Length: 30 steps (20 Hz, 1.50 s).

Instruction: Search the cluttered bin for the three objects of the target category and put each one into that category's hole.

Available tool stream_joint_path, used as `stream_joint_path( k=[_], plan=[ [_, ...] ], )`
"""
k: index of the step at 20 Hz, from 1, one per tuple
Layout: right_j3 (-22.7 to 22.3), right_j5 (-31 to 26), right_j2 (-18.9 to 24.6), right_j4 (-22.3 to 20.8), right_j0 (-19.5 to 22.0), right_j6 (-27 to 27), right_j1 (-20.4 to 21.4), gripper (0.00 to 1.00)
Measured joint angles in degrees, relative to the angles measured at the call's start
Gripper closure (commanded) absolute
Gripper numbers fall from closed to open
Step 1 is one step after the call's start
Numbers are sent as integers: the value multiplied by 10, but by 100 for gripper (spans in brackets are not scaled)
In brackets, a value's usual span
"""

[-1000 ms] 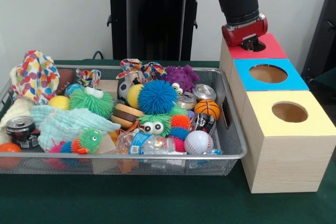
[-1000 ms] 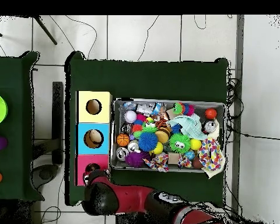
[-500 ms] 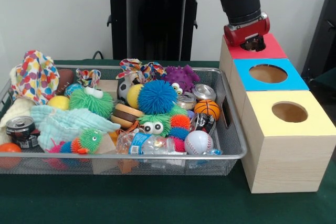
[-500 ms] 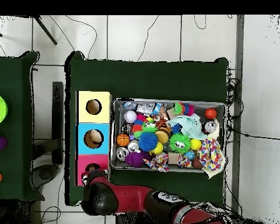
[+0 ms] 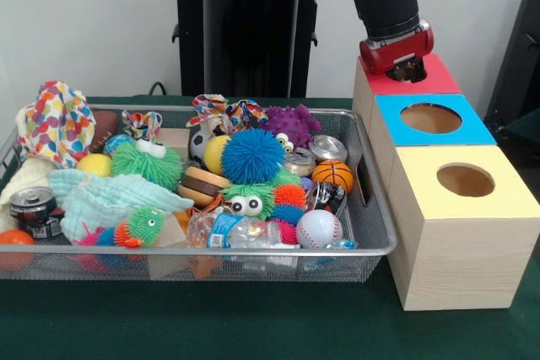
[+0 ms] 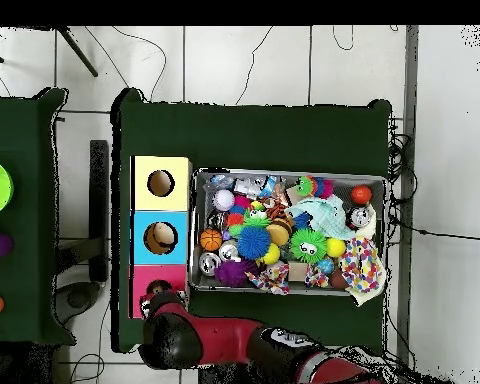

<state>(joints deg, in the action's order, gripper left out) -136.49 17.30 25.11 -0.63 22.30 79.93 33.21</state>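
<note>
From the front, the gripper [image 5: 408,69] is hanging right over the hole in the red box [image 5: 439,80], the far one in the row of three, with the blue box [image 5: 472,128] and the yellow box [image 5: 506,196] sitting nearer the table's front edge. Whether the gripper is open or closed, and whether anything is in it, I cannot tell; its end is sitting dark against the red top. The bin [image 5: 371,238] is lying beside the boxes, its side wall almost touching them. Judging by what is inside, the likely targets are the balls: a basketball [image 5: 333,174] is resting near the bin's wall closest to the boxes, and a baseball [image 5: 319,228] is sitting toward the bin's front corner on the same side. So the coming reach is probably going sideways from the red box and down into the bin, a short way to that wall.

From overhead, the gripper [image 6: 162,297] is showing at the red box [image 6: 142,280], at the end of the row nearest the arm's base. The basketball [image 6: 211,239] is lying just inside the bin [image 6: 289,173] wall facing the blue box [image 6: 139,235], and something pale is showing inside the blue hole.
</note>
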Motion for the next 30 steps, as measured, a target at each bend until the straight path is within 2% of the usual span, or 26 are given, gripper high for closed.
stream_joint_path(
  k=[11,12,30],
  plan=[
    [0,0,0,0,0,0,0,0],
    [0,0,0,0,0,0,0,100],
    [0,0,0,0,-2,0,0,100]
  ],
)
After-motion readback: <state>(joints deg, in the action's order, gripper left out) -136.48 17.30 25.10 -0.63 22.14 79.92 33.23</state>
